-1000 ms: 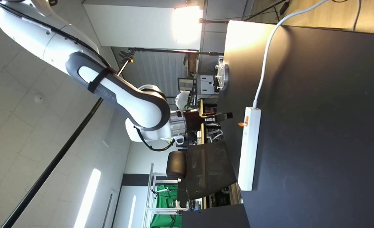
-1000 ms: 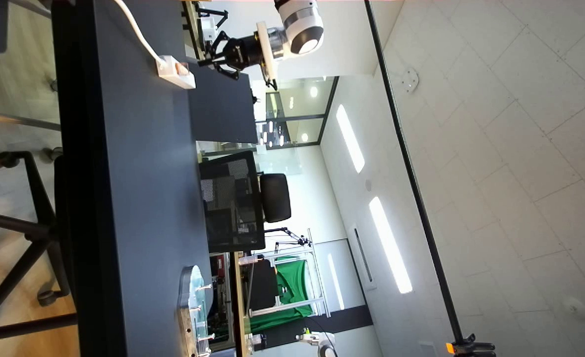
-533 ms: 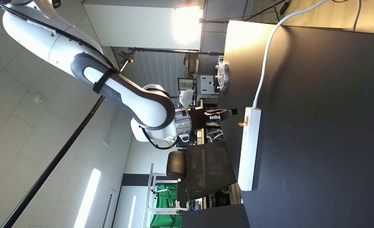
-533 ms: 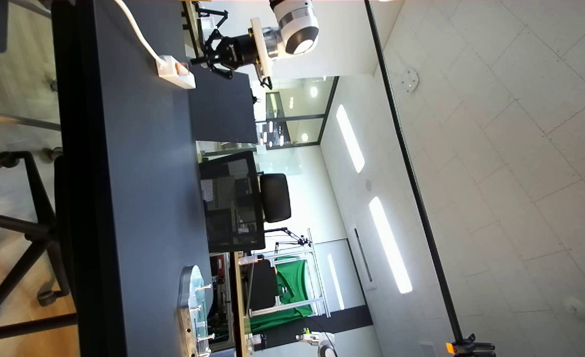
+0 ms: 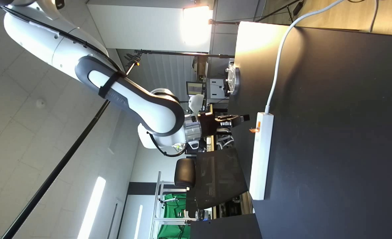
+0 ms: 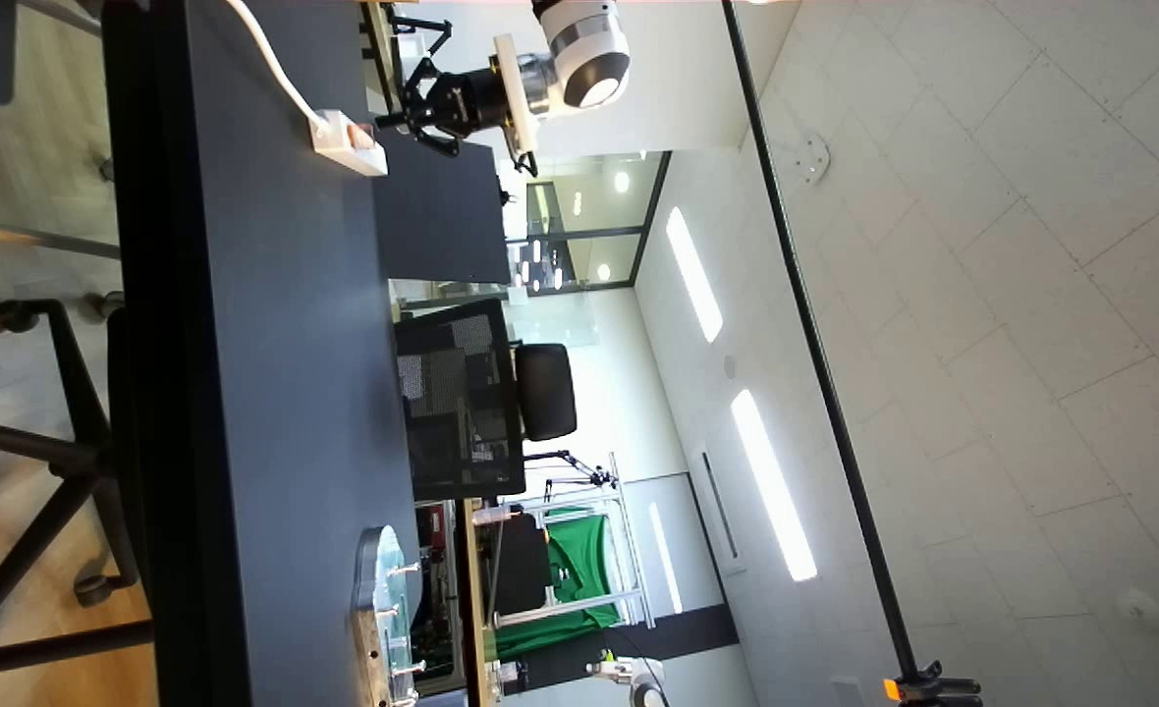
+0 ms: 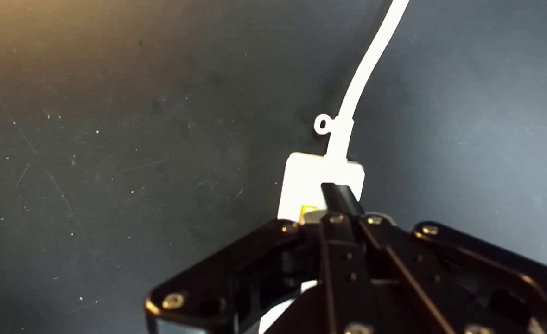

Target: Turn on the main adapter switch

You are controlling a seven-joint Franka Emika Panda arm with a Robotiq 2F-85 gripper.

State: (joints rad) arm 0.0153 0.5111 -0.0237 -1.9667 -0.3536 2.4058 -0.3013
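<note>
While the gripper [image 7: 341, 197] is pressed together, the long white power strip [image 5: 261, 157] shows an orange part [image 6: 359, 136].

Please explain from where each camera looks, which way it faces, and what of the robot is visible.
An exterior view: above the black tabletop, turned sideways, facing the white power strip; much of the arm and its gripper show.
An exterior view: off the tabletop's edge, turned sideways, facing across to a mesh-backed office chair; only the arm's wrist end and gripper show.
Wrist view: on the wrist, facing down past the closed fingers at the strip's end and cable.
Both exterior views share the strip, cable and gripper.
</note>
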